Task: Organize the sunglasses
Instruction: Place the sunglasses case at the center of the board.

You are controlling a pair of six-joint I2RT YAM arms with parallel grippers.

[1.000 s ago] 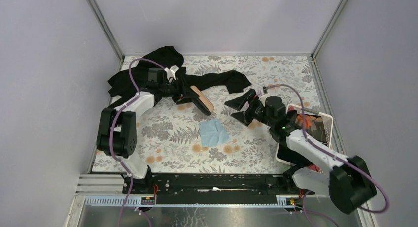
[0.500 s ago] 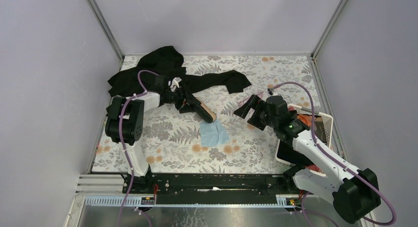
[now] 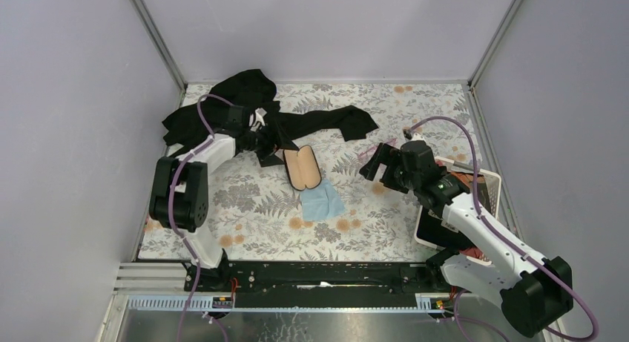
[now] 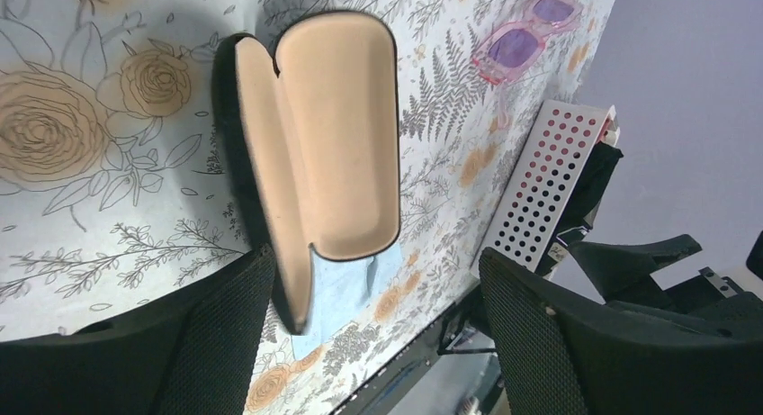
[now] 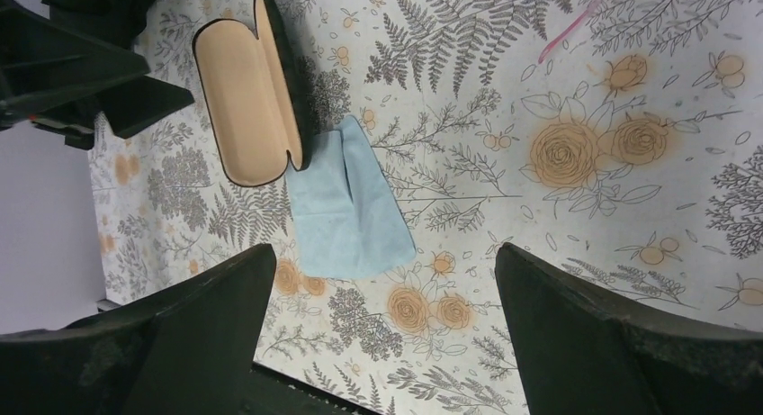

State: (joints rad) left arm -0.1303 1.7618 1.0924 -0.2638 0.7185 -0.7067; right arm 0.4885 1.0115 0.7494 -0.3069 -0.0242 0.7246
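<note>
three lilac walls (image 3: 319,30) ring floral tabletop (image 3: 386,231) bearing sunglasses (image 4: 526,37).

Left tool (image 4: 375,257), right tool (image 5: 385,253): jaws apart

A robot test cell in a lab: plain lilac walls (image 3: 67,134) on aluminium posts (image 3: 154,36) box in a table with a floral cover (image 3: 245,231), and a cabled left arm (image 3: 185,190) and right arm (image 3: 475,227) are bolted to a black rail (image 3: 334,277) at the frame's bottom.
</note>
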